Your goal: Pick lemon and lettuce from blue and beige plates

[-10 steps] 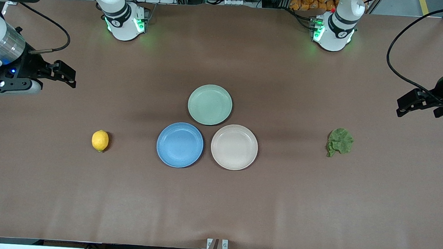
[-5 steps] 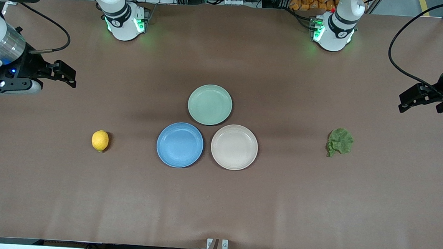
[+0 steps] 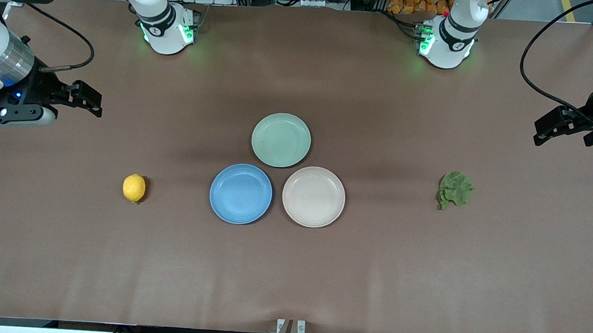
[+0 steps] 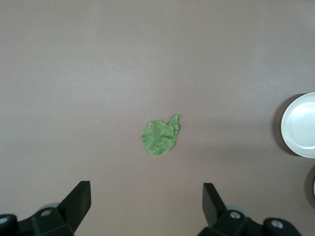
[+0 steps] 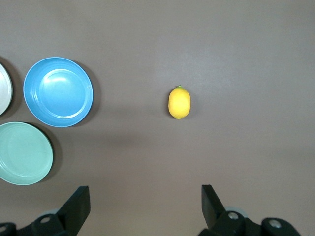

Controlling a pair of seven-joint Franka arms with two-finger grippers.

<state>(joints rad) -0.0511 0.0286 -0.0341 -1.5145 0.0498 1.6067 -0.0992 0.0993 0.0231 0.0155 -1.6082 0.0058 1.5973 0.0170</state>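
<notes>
The lemon [image 3: 134, 188] lies on the bare table toward the right arm's end, apart from the blue plate [image 3: 241, 193]; it also shows in the right wrist view [image 5: 179, 103]. The lettuce [image 3: 455, 189] lies on the table toward the left arm's end, apart from the beige plate [image 3: 313, 196]; it also shows in the left wrist view [image 4: 160, 137]. Both plates are empty. My right gripper [image 3: 90, 103] is open and empty, up over the table's right-arm end. My left gripper [image 3: 545, 133] is open and empty, up over the left-arm end.
A mint-green plate [image 3: 281, 140], empty, sits just farther from the front camera than the blue and beige plates, touching close to both. The arm bases [image 3: 167, 30] stand at the table's top edge. Brown table surface stretches all round.
My left gripper has drawn back toward the table's left-arm end and slightly up. The right arm, lemon, lettuce and plates have not moved.
</notes>
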